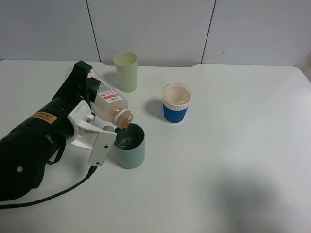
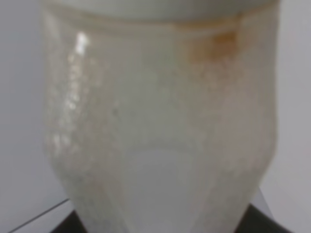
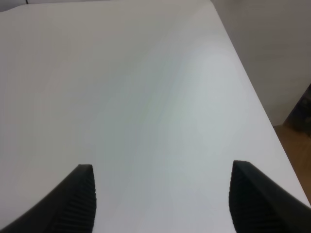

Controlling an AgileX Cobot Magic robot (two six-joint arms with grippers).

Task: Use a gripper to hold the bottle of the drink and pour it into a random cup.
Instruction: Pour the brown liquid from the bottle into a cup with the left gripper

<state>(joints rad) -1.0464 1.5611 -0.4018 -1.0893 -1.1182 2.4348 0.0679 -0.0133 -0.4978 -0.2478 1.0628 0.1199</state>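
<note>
Table (image 1: 233,170): white, lying under both claws.
Left claw (image 1: 92,110): black body with white jaw parts and an orange label, clamping tight on the bottle's body and tipping it neck-down; a black cable (image 1: 48,196) is trailing behind it.
Right claw (image 3: 163,199): jaws standing wide apart, holding nothing, hanging over bare table; only its two dark ribbed fingertips (image 3: 77,199) are showing, and it is not appearing in the high view.
Bottle (image 1: 108,101): clear, squarish, pink-and-white label, capless neck pointing down past the left claw's tips; its base is hiding behind the claw. In the left wrist view it is filling the picture (image 2: 160,126), blurred.
Pale yellow-green tumbler (image 1: 126,72): standing upright beyond the left claw, apart from it.
Teal cup (image 1: 132,154): standing upright just beside the left claw's white jaw, directly under the bottle's mouth; its fill level is hard to make out in the dark interior.
Blue-sleeved paper cup (image 1: 176,104): sitting well off to the left claw's right.
Drink (image 1: 124,125): brown, running from the neck into the teal cup.
</note>
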